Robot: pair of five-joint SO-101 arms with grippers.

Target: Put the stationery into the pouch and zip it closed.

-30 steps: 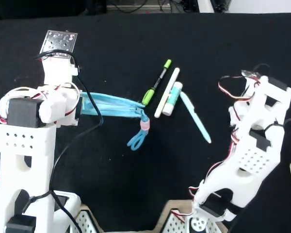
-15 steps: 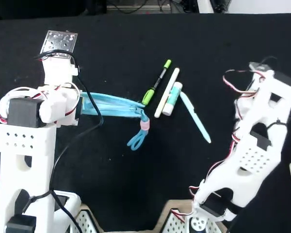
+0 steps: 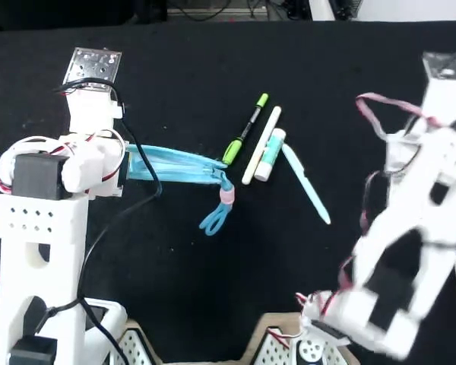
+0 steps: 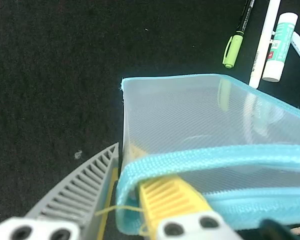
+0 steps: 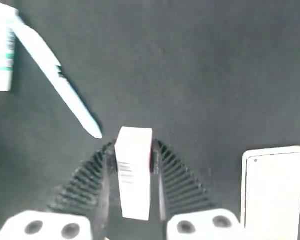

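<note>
The left hand (image 4: pixel 123 155) is pinching tight on the left end of the pouch (image 4: pixel 205 125), with its yellow finger (image 4: pixel 170 197) tucked inside the mesh and its grey finger (image 4: pixel 85 192) pressing from outside. From above, the pouch (image 3: pixel 175 166) is stretching rightward across the black worktop (image 3: pixel 213 289). Its loop (image 3: pixel 215 218) is dangling off the right end toward the near side. A black cable (image 3: pixel 148 182) from the left arm is draping across the pouch near the left hand (image 3: pixel 125 166).

Just right of the pouch, the stationery is lying in a loose row. The green pen (image 3: pixel 243 131) is slanting, its cap just beside the pouch's right end. The white pen (image 3: pixel 261 145) is lying alongside it. The glue stick (image 3: pixel 270 155) is sitting right against the white pen, and the blue pen (image 3: pixel 307 185) is angling away toward the near right.

Over on the right, the right hand (image 5: pixel 133 147) is gripping an eraser (image 5: pixel 134 175), a small white block standing upright between its two fingers. It is hovering above bare worktop, and the blue pen (image 5: pixel 60 82) is lying between it and the pouch. The right arm (image 3: pixel 418 198) is rising tall at the right edge. A white slab (image 5: pixel 274 190) is lying flat on the worktop, near right of that hand.
</note>
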